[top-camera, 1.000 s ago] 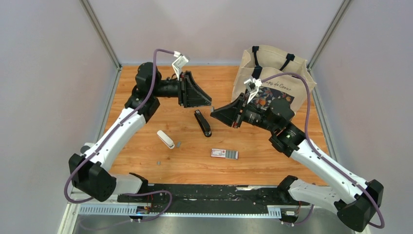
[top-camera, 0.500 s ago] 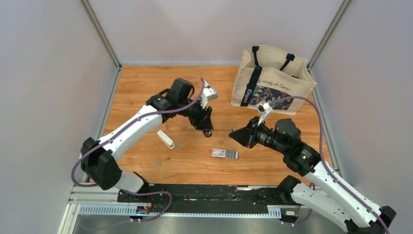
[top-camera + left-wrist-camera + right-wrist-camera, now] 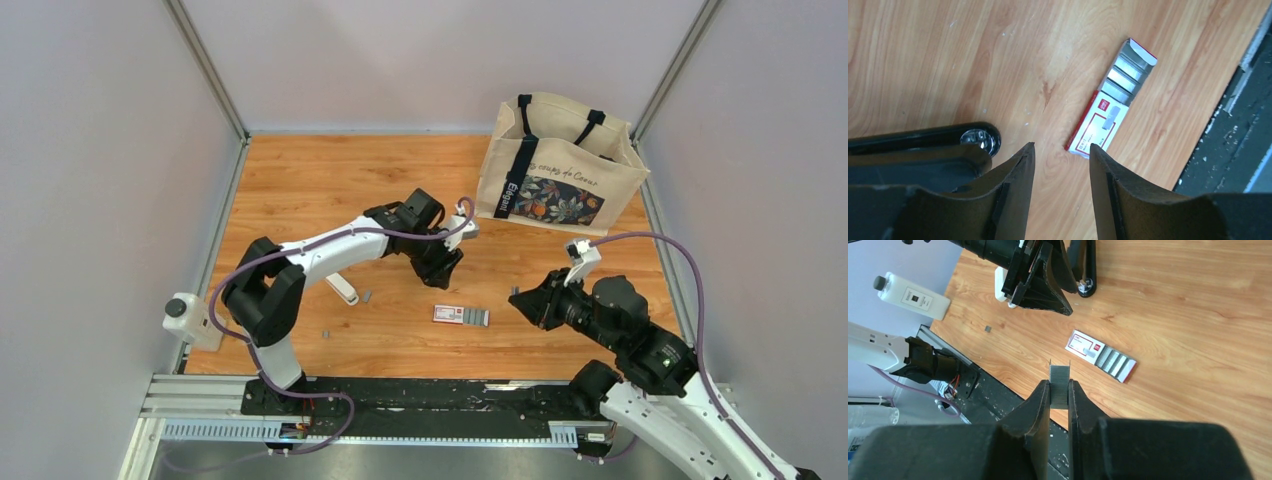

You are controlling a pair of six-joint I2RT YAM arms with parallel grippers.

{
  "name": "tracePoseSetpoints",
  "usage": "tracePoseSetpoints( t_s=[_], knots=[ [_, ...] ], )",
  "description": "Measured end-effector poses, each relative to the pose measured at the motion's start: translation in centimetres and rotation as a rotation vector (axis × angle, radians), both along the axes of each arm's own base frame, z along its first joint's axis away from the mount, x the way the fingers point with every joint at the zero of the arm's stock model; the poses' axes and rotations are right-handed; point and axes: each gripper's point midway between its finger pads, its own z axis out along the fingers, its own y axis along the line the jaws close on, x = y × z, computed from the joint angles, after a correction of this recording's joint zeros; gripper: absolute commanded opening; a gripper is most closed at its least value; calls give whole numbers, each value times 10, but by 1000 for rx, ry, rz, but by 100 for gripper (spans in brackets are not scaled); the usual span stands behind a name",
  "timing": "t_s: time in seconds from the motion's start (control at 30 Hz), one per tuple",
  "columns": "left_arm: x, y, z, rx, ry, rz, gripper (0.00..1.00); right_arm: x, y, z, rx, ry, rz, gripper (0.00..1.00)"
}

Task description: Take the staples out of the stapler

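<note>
Starting at the left of the overhead frame, a white bottle [image 3: 185,318] stands at the table edge, and loose staple bits [image 3: 367,295] lie on the wood just right of a white oblong item [image 3: 340,287]. At centre the left gripper [image 3: 1060,150] hovers low with its fingers apart and nothing between them. The black stapler [image 3: 923,145] sits just beside the finger at the left of its wrist view. Lower right of it lies the red-and-white staple box [image 3: 461,315]. Further right, the right gripper [image 3: 1059,390] is pinched tight on a short strip of staples [image 3: 1059,377], held above the table. Setting the strip down well likely means lowering it until it nearly touches bare wood, clear of the box. The fingers should then part slowly, since so thin a strip may cling to a pad or snap.
</note>
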Motion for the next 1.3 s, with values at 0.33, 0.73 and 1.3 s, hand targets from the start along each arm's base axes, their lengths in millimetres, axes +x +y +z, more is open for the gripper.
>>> tracePoseSetpoints(
  t_s=[0.33,0.73,1.3],
  knots=[
    [-1,-26,-29,107,-76,-41,49,1,-10,-12,-25,55,-66,15],
    [5,-26,-56,207,-130,-16,46,13,-16,-33,-110,123,-144,15],
    [-16,-29,-73,269,-156,-53,42,15,-21,-19,-84,104,-180,15]
  ],
)
